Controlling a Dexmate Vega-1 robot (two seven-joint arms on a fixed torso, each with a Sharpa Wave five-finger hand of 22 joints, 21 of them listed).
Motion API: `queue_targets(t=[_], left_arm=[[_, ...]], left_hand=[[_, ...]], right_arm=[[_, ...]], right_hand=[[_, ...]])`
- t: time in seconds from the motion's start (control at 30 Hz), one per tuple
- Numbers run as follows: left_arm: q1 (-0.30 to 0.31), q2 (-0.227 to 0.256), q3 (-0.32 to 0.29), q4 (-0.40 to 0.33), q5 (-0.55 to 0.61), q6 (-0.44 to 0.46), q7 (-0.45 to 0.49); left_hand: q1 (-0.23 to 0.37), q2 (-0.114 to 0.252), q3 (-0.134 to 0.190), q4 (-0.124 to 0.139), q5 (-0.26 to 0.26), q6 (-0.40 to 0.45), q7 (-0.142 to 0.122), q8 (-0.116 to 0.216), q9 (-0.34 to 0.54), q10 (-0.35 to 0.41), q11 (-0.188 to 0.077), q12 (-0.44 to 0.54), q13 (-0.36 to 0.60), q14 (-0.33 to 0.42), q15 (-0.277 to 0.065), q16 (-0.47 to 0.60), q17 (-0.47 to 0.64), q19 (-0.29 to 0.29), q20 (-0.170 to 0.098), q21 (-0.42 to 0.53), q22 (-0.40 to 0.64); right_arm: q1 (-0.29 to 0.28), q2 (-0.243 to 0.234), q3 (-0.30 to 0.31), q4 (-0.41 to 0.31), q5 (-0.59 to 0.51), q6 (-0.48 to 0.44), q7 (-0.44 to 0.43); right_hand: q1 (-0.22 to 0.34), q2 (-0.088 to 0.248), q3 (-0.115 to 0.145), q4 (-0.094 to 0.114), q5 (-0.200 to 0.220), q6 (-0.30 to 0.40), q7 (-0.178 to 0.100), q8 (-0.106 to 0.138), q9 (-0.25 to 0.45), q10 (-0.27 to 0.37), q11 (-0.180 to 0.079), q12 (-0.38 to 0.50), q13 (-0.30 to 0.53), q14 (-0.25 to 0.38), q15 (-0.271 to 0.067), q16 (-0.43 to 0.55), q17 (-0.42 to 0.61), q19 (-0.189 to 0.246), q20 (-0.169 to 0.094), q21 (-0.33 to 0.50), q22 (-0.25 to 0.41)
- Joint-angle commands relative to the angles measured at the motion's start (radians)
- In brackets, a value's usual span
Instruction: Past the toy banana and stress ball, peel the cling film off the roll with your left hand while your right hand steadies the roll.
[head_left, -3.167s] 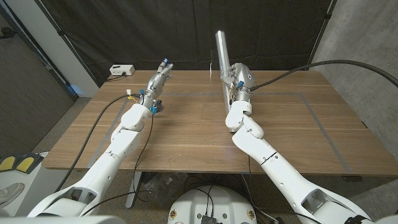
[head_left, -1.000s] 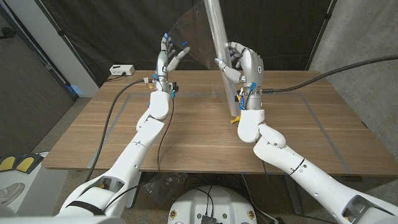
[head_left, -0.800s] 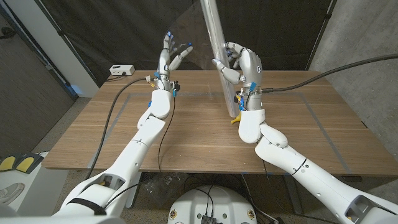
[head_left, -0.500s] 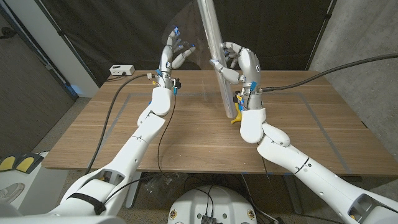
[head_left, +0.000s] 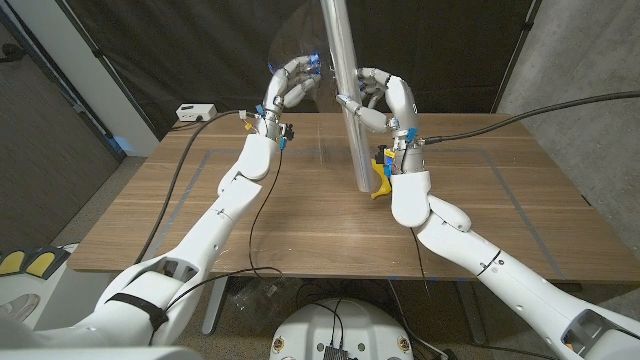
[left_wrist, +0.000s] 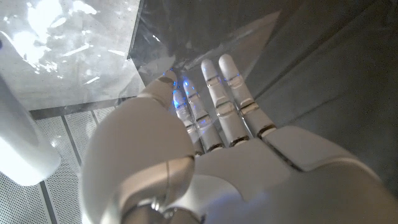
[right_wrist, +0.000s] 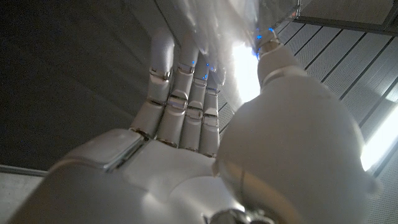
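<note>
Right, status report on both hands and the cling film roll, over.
Right hand grips the upright roll. Left hand is closing on the peeled film beside it. Toy banana by the roll's base, nothing blocking.

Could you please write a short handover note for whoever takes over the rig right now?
Right hand grips the cling film roll, held upright with its lower end near the table. Left hand is raised beside the roll, fingers closing on the clear film sheet pulled off it. Toy banana lies by the right wrist. Done: film started. Left: peel further.
</note>
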Motion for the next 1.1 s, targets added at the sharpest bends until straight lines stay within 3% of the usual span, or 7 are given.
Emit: queue_targets(t=[0.03,0.07,0.17,0.37,0.6,0.83,1.1], left_arm=[[-0.013,0.040,0.007,-0.060,-0.109,0.083,-0.195],[-0.010,0.046,0.007,-0.076,-0.116,0.104,-0.209],[-0.008,0.069,0.010,-0.117,-0.151,0.162,-0.272],[0.011,0.100,0.007,-0.203,-0.199,0.297,-0.326],[0.042,0.124,0.002,-0.304,-0.253,0.467,-0.341],[0.066,0.140,-0.002,-0.388,-0.288,0.616,-0.309],[0.061,0.156,0.012,-0.396,-0.289,0.652,-0.291]], left_hand=[[0.019,0.021,0.010,-0.015,0.007,0.172,0.054,0.036,0.006,0.187,-0.013,0.073,0.046,0.172,-0.102,0.061,0.055,0.035,-0.030,0.108,0.022],[0.024,0.022,0.011,-0.018,0.007,0.180,0.062,0.035,0.006,0.198,-0.021,0.081,0.052,0.185,-0.104,0.067,0.062,0.035,-0.032,0.118,0.024],[0.043,0.020,0.012,-0.032,0.006,0.193,0.072,0.032,0.007,0.223,-0.012,0.098,0.065,0.216,-0.107,0.084,0.084,0.035,-0.036,0.139,0.027],[0.051,0.019,0.010,-0.035,0.003,0.198,0.086,0.025,0.009,0.232,-0.008,0.109,0.079,0.227,-0.105,0.090,0.100,0.040,-0.039,0.160,0.027],[0.058,0.017,0.009,-0.038,-0.001,0.201,0.101,0.015,0.011,0.243,-0.002,0.120,0.094,0.241,-0.103,0.097,0.118,0.058,-0.053,0.190,0.027],[0.066,0.019,0.011,-0.040,-0.003,0.206,0.112,0.011,0.018,0.246,-0.005,0.127,0.106,0.252,-0.103,0.100,0.130,0.065,-0.056,0.213,0.026],[0.071,0.017,0.012,-0.041,-0.006,0.209,0.119,0.008,0.027,0.247,-0.003,0.133,0.118,0.257,-0.101,0.100,0.141,0.062,-0.058,0.233,0.024]], right_arm=[[-0.033,0.052,0.088,0.063,0.426,0.150,0.301],[-0.038,0.060,0.100,0.069,0.448,0.154,0.329],[-0.055,0.088,0.137,0.070,0.519,0.136,0.415],[-0.095,0.192,0.226,0.079,0.631,0.084,0.527],[-0.145,0.335,0.350,0.041,0.760,-0.109,0.636],[-0.166,0.479,0.477,0.054,0.868,-0.280,0.786],[-0.153,0.602,0.598,0.109,0.937,-0.426,0.992]], right_hand=[[0.160,0.180,0.074,0.008,0.009,0.174,-0.178,0.002,0.007,0.202,-0.198,-0.002,0.003,0.227,-0.272,-0.011,0.003,-0.015,-0.137,0.006,0.004],[0.159,0.181,0.076,0.008,0.010,0.173,-0.179,0.002,0.007,0.202,-0.196,-0.003,0.002,0.229,-0.272,-0.010,0.003,-0.016,-0.136,0.007,0.007],[0.155,0.182,0.083,0.010,0.013,0.170,-0.179,0.000,0.008,0.203,-0.198,-0.005,0.003,0.225,-0.271,-0.019,-0.006,-0.021,-0.134,0.007,0.016],[0.145,0.183,0.096,0.012,0.019,0.166,-0.180,0.000,0.012,0.200,-0.203,-0.009,0.007,0.229,-0.269,-0.030,-0.022,-0.030,-0.135,0.005,0.030],[0.136,0.184,0.105,0.014,0.024,0.157,-0.178,-0.003,0.015,0.198,-0.202,-0.015,0.004,0.228,-0.266,-0.039,-0.036,-0.031,-0.137,-0.002,0.035],[0.134,0.184,0.109,0.012,0.028,0.152,-0.172,-0.005,0.017,0.200,-0.203,-0.019,0.000,0.230,-0.268,-0.042,-0.046,-0.028,-0.137,-0.010,0.036],[0.100,0.190,0.126,0.026,0.040,0.141,-0.179,-0.007,0.024,0.199,-0.210,-0.025,-0.001,0.213,-0.261,-0.073,-0.086,-0.035,-0.135,-0.030,0.040]])
